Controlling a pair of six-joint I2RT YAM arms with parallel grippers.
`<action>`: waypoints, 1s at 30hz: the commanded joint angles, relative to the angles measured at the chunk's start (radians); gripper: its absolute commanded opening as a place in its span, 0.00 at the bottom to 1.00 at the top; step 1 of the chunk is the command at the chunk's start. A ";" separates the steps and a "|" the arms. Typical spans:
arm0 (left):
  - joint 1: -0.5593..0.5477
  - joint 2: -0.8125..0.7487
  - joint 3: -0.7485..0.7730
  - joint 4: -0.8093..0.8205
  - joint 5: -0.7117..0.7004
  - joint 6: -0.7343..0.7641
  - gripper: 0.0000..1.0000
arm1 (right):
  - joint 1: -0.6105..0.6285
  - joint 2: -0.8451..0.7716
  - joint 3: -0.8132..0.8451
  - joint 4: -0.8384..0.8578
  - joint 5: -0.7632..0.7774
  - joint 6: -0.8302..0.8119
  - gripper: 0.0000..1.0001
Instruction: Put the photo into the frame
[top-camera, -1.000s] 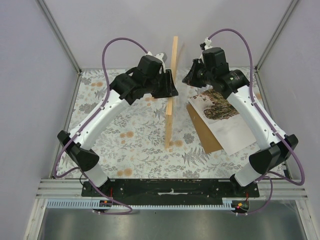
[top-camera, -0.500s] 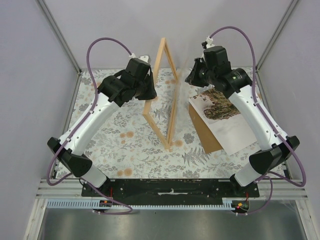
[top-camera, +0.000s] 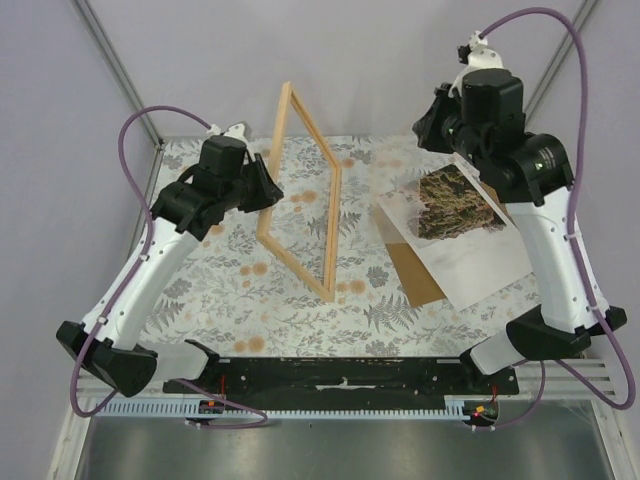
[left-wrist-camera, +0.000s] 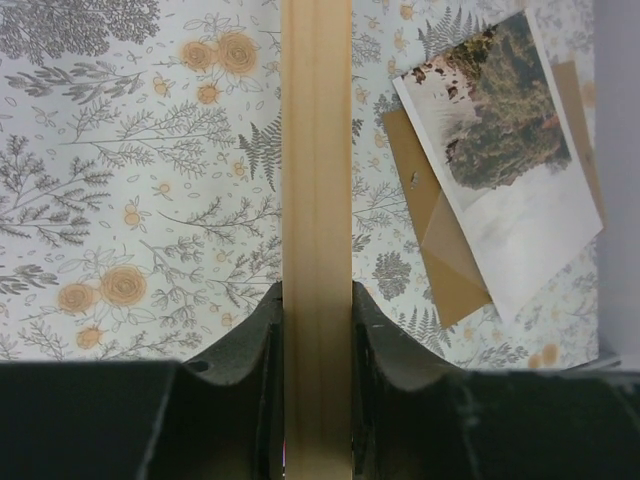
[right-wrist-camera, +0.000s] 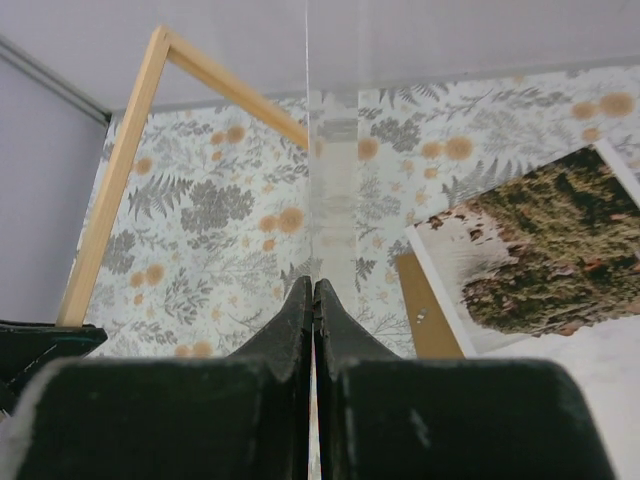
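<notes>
Swung left and tilted: frame (top-camera: 334, 232), left hand (left-wrist-camera: 316, 310) clamped on its rail; right hand (right-wrist-camera: 313, 300), pinched shut on clear sheet (right-wrist-camera: 335, 190), pulled away. Parts separated; photo (top-camera: 455, 200) lies on worktop (top-camera: 220, 290) at right, not yet framed

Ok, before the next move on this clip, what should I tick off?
1. Left pincer clamped on a rail of the frame: ok.
2. Frame flat on the table: not ok, it is held tilted up.
3. Right pincer shut on the clear sheet: ok.
4. Photo picture side up on the brown board: ok.
5. Photo inside the frame: not ok, they are apart.
6. Frame's lower corner touching the table: cannot tell.
</notes>
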 joint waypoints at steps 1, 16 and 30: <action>0.049 -0.101 -0.065 0.279 0.162 -0.125 0.02 | -0.021 -0.072 0.084 -0.044 0.123 -0.066 0.00; 0.043 -0.155 -0.448 0.835 0.337 -0.484 0.02 | -0.035 -0.196 0.098 -0.062 0.255 -0.116 0.00; 0.021 -0.193 -0.996 1.389 0.334 -0.633 0.02 | -0.036 -0.164 0.016 -0.025 0.123 -0.071 0.00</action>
